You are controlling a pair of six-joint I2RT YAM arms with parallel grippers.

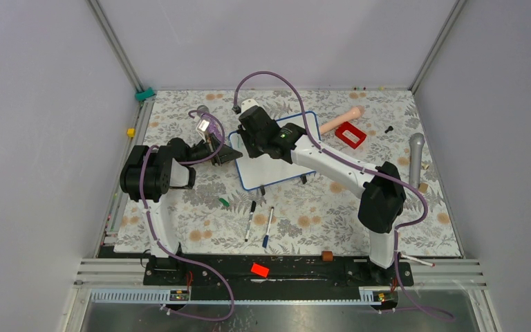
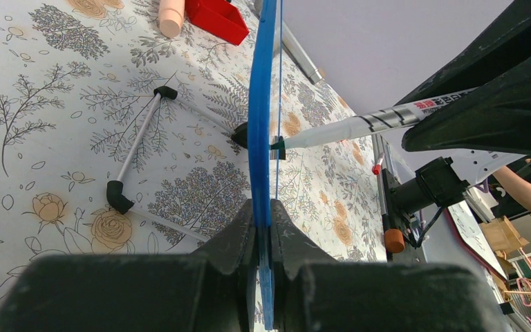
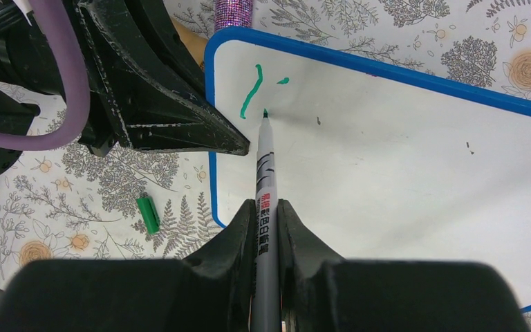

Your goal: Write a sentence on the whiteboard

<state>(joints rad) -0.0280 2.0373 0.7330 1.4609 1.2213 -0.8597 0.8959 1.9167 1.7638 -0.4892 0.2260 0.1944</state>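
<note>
Floral tabletop (image 1: 318,214): R hand (image 3: 266,207) pinches marker (image 3: 265,166), tip on whiteboard (image 3: 387,159).

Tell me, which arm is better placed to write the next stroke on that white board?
The right arm. The right gripper is shut on the marker, its tip at the whiteboard beside the first green strokes. The left gripper clamps the board's blue rim, steadying it.

Left arm (image 1: 153,176) folded, elbow high, reaching right; left jaws pinched on whiteboard (image 3: 387,173) rim; right arm (image 1: 332,162) stretched forward-left, wrist tipped down; right jaws clamping marker (image 3: 265,180)
</note>
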